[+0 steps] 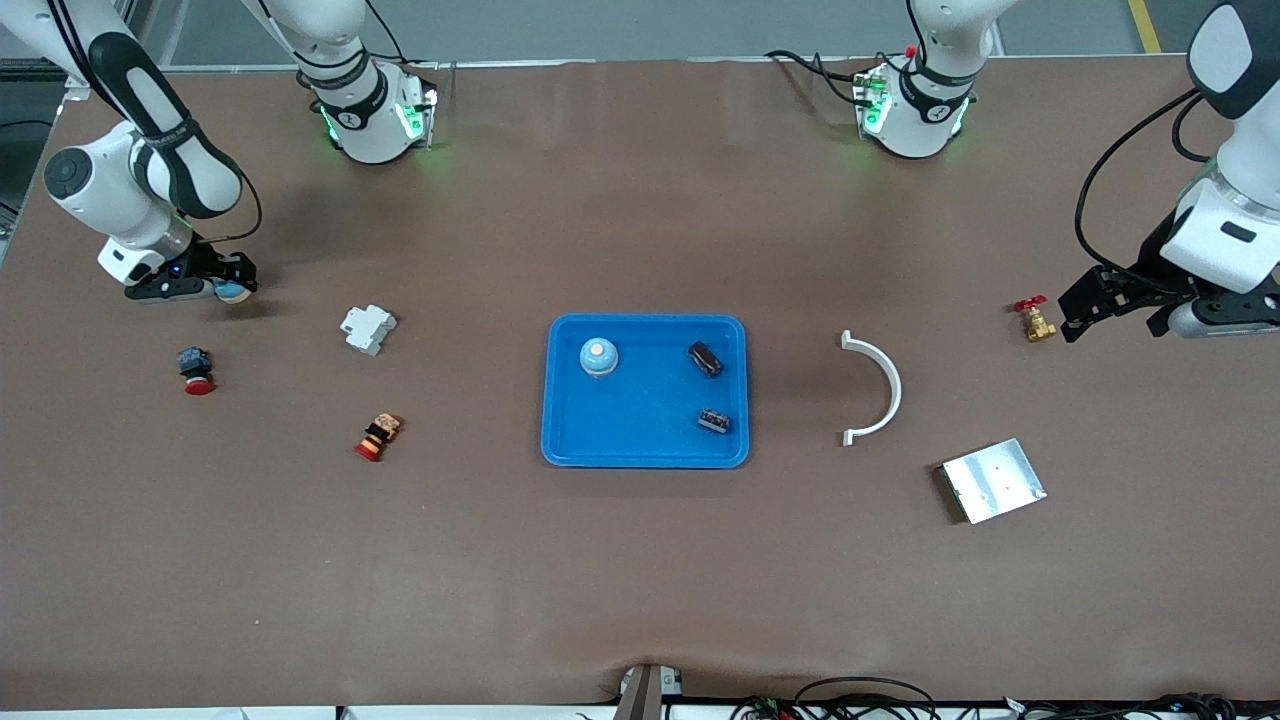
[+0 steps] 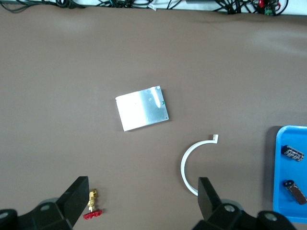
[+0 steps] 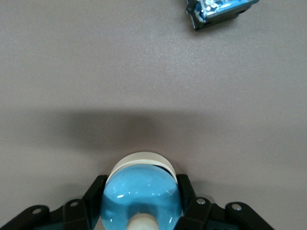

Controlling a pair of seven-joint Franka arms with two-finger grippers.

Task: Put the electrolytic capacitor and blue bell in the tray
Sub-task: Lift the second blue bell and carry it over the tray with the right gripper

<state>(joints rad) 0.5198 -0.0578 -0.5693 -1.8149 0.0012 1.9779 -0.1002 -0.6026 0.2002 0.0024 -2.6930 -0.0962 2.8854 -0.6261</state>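
My right gripper [image 1: 232,289] [image 3: 141,184] is shut on a blue bell [image 1: 235,292] [image 3: 141,199], low over the table at the right arm's end. The bright-blue tray [image 1: 560,440] [image 2: 277,172] lies mid-table. In it sit a second blue bell [image 1: 598,357] and two black electrolytic capacitors [image 1: 705,359] [image 1: 714,421], also seen in the left wrist view [image 2: 293,152] [image 2: 295,189]. My left gripper [image 1: 1085,305] [image 2: 142,187] hangs open and empty over the table at the left arm's end, beside a brass valve [image 1: 1034,320] [image 2: 92,206].
A white curved bracket [image 1: 880,385] [image 2: 189,163] and a silver metal plate [image 1: 993,480] [image 2: 142,108] lie between the tray and the left arm's end. Toward the right arm's end are a white breaker [image 1: 367,328] and two red push-button switches [image 1: 196,369] [image 1: 378,436].
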